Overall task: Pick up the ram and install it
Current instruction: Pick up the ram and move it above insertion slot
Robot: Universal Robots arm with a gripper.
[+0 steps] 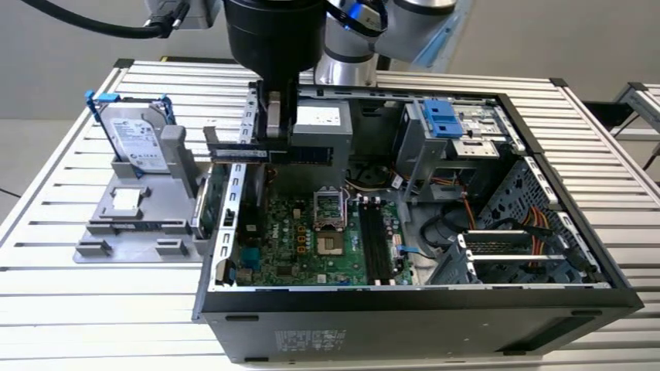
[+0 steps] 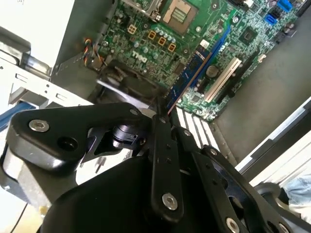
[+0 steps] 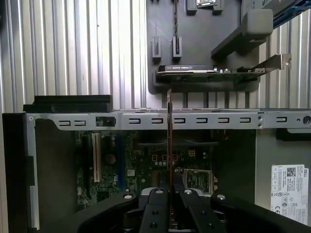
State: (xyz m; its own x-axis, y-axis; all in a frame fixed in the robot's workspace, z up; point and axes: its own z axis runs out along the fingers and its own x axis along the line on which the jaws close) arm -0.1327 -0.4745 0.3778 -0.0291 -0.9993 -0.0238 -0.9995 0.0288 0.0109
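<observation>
The ram (image 1: 239, 154) is a thin dark stick held level in my gripper (image 1: 273, 141), which is shut on it. It hangs above the left wall of the open computer case (image 1: 413, 317), over the edge of the motherboard (image 1: 309, 247). In the first wrist view the ram (image 3: 169, 141) is seen edge-on, rising from between the fingertips of the gripper (image 3: 170, 196). The second wrist view has the ram (image 2: 188, 76) reaching out from the gripper (image 2: 163, 121) over the board. Black memory slots (image 1: 373, 239) lie beside the processor socket, apart from the ram.
A silver hard drive with blue rails (image 1: 134, 135) stands on a grey fixture (image 1: 124, 220) at the exterior view's left. A green expansion card (image 3: 209, 73) sits in that fixture beside the case. Cables and a drive cage (image 1: 454, 131) crowd the case's right half.
</observation>
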